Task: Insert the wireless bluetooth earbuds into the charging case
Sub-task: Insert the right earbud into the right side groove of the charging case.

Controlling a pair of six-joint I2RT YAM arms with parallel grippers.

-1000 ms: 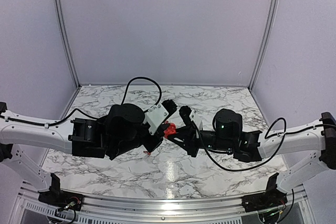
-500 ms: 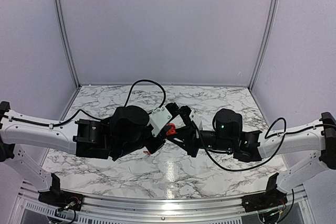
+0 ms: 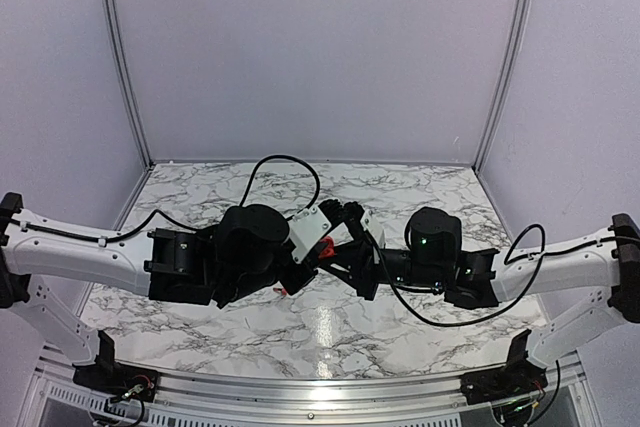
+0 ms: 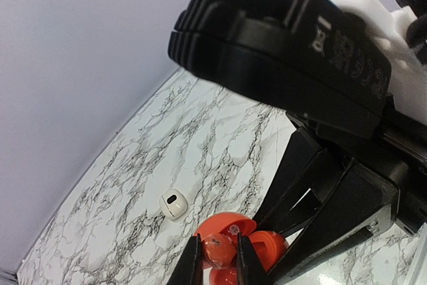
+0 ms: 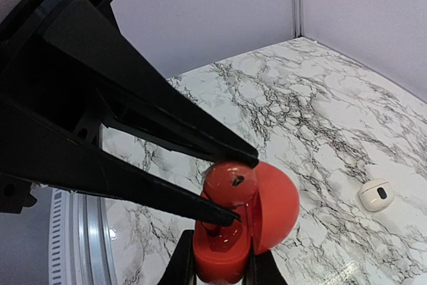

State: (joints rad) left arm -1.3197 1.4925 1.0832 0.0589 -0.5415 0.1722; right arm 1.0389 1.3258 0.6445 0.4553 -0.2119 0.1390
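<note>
1. One red earbud (image 5: pixel 230 183) sits pinched between the nearly closed fingers of the left gripper (image 4: pixel 218 258), right at the open mouth of the charging case (image 5: pixel 277 203), above the middle of the counter (image 5: pixel 320 98).
2. Its small dark hole faces the right wrist camera; the stem is hidden, so its long axis cannot be told.
3. The charging case, also red, has its lid tipped back, and the right gripper (image 5: pixel 223 263) clamps its base between narrow-set fingers.
4. A small white rounded piece (image 5: pixel 375 195) lies on the counter toward the far edge, well apart.
</note>
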